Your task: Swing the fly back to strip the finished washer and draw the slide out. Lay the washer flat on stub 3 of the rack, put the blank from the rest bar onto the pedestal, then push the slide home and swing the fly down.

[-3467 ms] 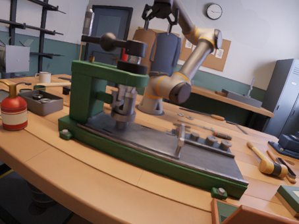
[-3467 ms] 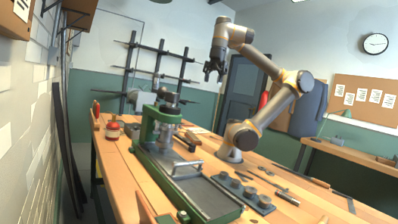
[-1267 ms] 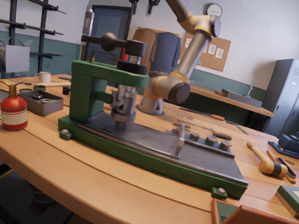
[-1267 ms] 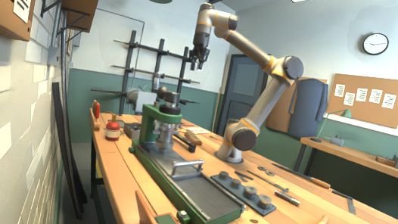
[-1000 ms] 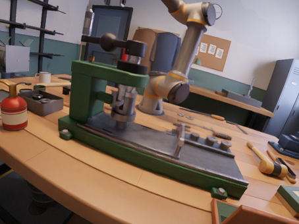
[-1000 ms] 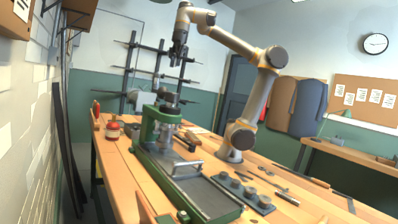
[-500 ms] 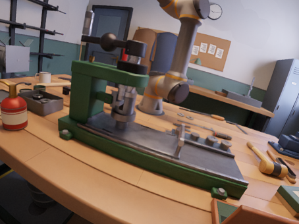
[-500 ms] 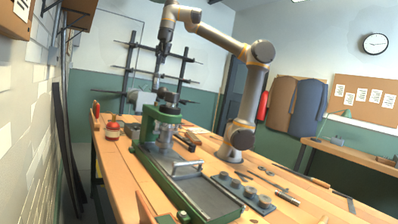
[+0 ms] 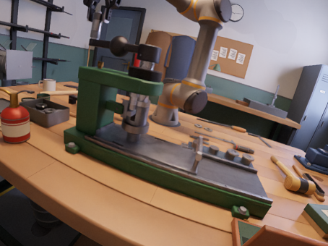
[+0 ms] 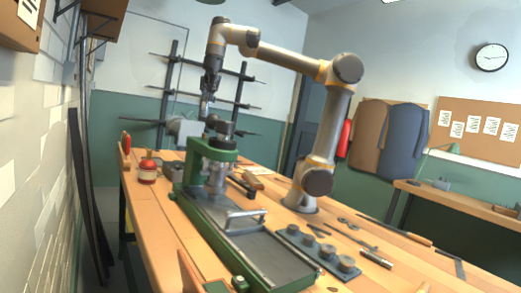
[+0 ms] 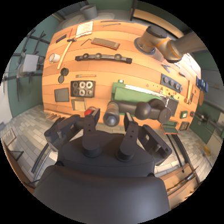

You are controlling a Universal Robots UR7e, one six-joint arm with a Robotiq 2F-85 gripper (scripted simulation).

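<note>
The fly handle's grey grip (image 11: 111,117) stands upright just below my gripper (image 11: 109,120), at the end of the dark fly arm with its ball weight (image 9: 119,45) on top of the green press (image 9: 108,97). My gripper (image 10: 206,94) is open and holds nothing. The slide (image 10: 245,232) sits in the press bed, its loop handle (image 10: 243,216) toward the near end. The rack (image 10: 319,252) with its round stubs lies beside the press. The rest bar (image 11: 103,57) lies across the bench behind the press. The pedestal and washer are hidden under the ram (image 9: 135,115).
My arm's base (image 9: 169,112) stands behind the press. A grey tray of parts (image 9: 45,111) and a red oil can (image 9: 14,121) sit at the press's head end. A mallet (image 9: 294,179) and screwdrivers (image 9: 231,144) lie past the rack.
</note>
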